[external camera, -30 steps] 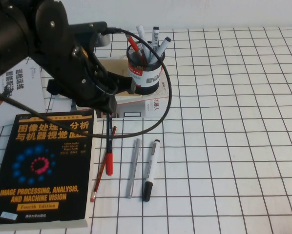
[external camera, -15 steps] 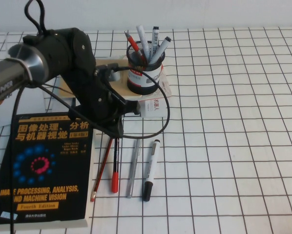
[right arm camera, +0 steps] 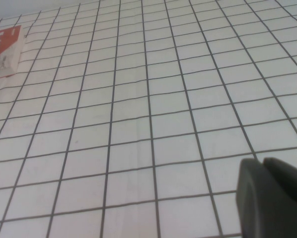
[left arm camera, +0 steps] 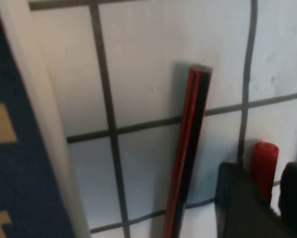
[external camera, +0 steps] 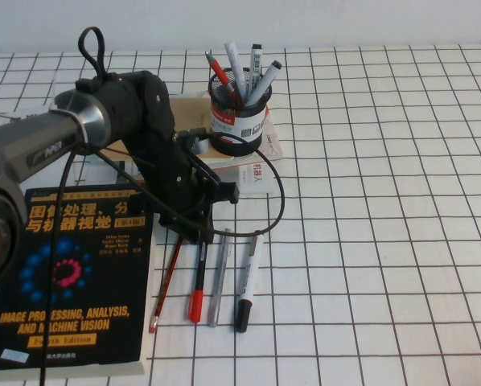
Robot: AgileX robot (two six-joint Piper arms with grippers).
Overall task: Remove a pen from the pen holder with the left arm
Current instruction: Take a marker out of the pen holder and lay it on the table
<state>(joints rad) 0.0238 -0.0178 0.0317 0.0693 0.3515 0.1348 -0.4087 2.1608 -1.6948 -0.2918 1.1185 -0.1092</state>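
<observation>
- Down on the counter, the pen with the red cap already lies flat. It is out of the pen holder, between a red pencil and a silver pen.
- The left gripper sits low over the pen's top end. Its fingers look closed on the pen, one on each side.
- I think the job now is to let go. The fingers should spread only a little, because the pencil and the silver pen are just beside them.
- Next the arm should lift straight up, so the pen does not roll or get dragged along.
- A black cable loops near the pens, so it should not sweep across them.
- The right gripper waits over bare counter, well apart from the pens, with its fingers together.
- From high up, the dark arm covers the left fingers and the pen's top end.
- The left wrist view shows only the pen's red top end.
- The right arm is not in the high view at all.
- The pens in the holder cross over each other, so they are hard to count.
</observation>
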